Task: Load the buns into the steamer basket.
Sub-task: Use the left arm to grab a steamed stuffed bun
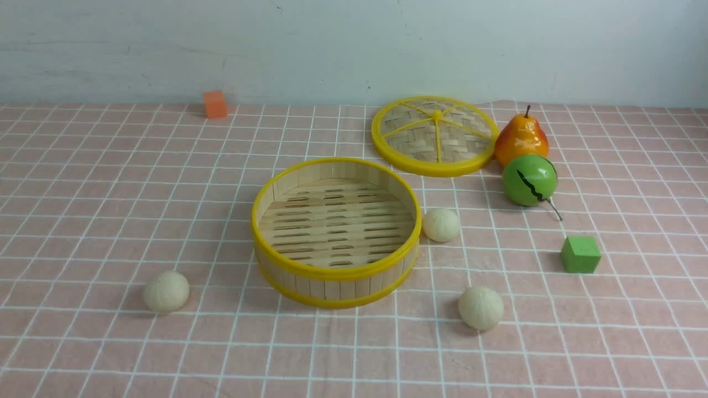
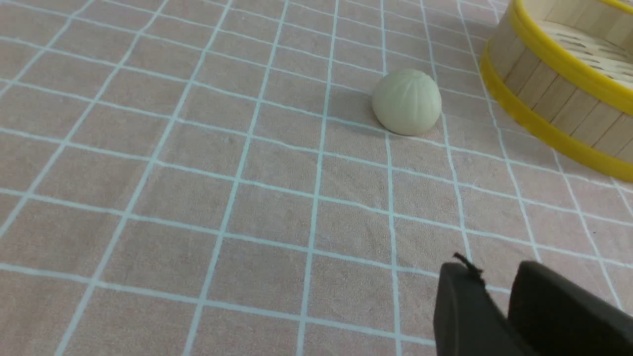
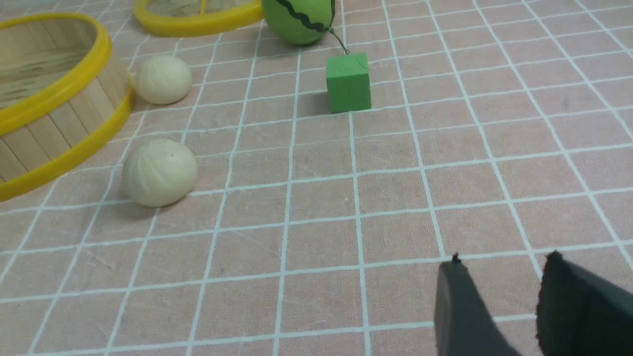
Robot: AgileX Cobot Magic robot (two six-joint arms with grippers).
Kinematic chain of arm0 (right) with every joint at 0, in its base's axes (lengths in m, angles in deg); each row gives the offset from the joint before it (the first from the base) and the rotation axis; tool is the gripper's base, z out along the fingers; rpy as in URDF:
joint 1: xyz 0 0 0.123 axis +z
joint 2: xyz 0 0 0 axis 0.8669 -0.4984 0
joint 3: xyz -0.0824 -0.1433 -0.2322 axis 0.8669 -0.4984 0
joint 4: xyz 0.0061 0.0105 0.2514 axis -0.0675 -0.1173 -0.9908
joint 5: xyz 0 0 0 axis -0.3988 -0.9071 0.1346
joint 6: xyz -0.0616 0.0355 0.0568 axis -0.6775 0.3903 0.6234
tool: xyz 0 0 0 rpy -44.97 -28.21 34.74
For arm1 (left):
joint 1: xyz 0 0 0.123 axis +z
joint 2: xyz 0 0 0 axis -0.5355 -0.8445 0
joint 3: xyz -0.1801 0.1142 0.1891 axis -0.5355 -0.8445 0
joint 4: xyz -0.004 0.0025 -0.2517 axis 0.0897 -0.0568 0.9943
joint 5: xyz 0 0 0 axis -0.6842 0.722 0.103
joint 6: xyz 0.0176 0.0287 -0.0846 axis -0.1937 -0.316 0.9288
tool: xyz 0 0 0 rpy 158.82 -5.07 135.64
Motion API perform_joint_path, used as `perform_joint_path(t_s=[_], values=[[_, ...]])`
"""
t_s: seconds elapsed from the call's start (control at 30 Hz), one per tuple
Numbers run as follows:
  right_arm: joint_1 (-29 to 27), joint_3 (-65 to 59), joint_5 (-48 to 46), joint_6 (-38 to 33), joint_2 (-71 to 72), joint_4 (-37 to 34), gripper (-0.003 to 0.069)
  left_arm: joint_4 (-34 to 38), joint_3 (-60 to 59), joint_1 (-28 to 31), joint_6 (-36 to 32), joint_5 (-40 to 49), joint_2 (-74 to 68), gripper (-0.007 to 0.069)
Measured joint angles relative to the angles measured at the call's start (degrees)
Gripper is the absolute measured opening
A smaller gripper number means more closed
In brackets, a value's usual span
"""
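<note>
The steamer basket [image 1: 334,273] stands empty at the middle of the pink checked cloth. Three cream buns lie on the cloth around it: one to its front left [image 1: 166,291], one against its right side [image 1: 441,224], one to its front right [image 1: 480,307]. Neither gripper shows in the front view. My left gripper [image 2: 494,269] hangs over bare cloth, empty, its jaws a narrow gap apart, well short of the left bun [image 2: 406,102] and the basket [image 2: 544,84]. My right gripper [image 3: 504,262] is open and empty, far from the near bun [image 3: 159,172] and the bun by the basket [image 3: 163,79].
The woven lid [image 1: 434,135] lies behind the basket to the right, with an orange pear [image 1: 521,138] and a shiny green ball [image 1: 529,179] beside it. A green cube [image 1: 580,254] sits right of the buns and an orange cube [image 1: 214,104] at the back left.
</note>
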State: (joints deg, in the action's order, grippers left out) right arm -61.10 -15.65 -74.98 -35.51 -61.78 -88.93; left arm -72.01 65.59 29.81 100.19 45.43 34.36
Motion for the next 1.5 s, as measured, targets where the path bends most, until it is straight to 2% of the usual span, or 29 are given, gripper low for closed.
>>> perform_joint_path(t_s=[1.23,1.33,1.37,1.4,1.5], values=[[0.0,0.0,0.6,0.1,0.0,1.2,0.0239,-2.6,0.0,0.0,-1.9,-2.7,0.0,0.0164],[0.0,-0.2,2.9,0.1,0.0,1.3,0.0239,-2.6,-0.1,0.0,-1.9,-8.6,0.0,0.0164],[0.0,-0.6,5.5,0.1,0.0,1.3,0.0239,-2.6,-0.1,0.0,-1.9,-13.6,0.0,0.0164],[0.0,-0.7,5.9,0.1,0.0,1.3,0.0239,-2.6,-0.1,0.0,-1.9,-13.6,0.0,0.0165],[0.0,-0.7,19.2,0.1,0.0,1.3,0.0239,-2.6,-0.1,0.0,-1.9,-26.3,0.0,0.0165]])
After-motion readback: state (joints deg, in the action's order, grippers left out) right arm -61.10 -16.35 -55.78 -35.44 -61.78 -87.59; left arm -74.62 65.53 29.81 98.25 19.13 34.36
